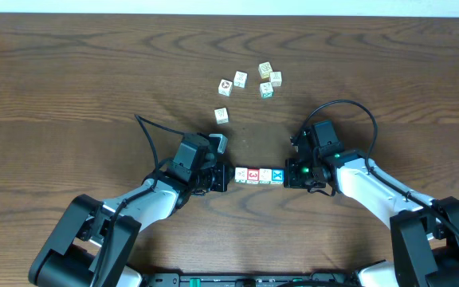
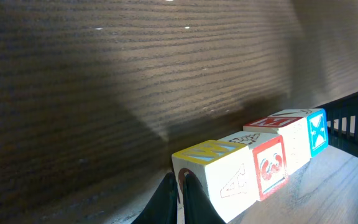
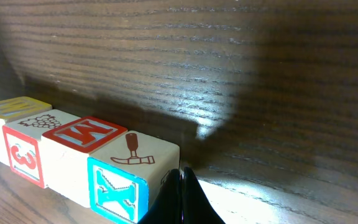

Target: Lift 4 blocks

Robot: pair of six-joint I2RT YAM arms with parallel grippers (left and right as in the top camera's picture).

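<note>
Overhead, 4 blocks (image 1: 258,175) in row, left pincer (image 1: 226,178) and right pincer (image 1: 288,174) clenched, seemingly touching ends, open table (image 1: 70,96)

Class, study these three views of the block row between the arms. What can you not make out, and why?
- Overhead: marks on the loose cubes, too small to read.
- Overhead: where the left end effector meets the row, hidden under its own body.
- Right wrist: the yellow-topped block, cut by the left edge.
- Left wrist: far side of the blue-faced block, hidden by the block itself.
</note>
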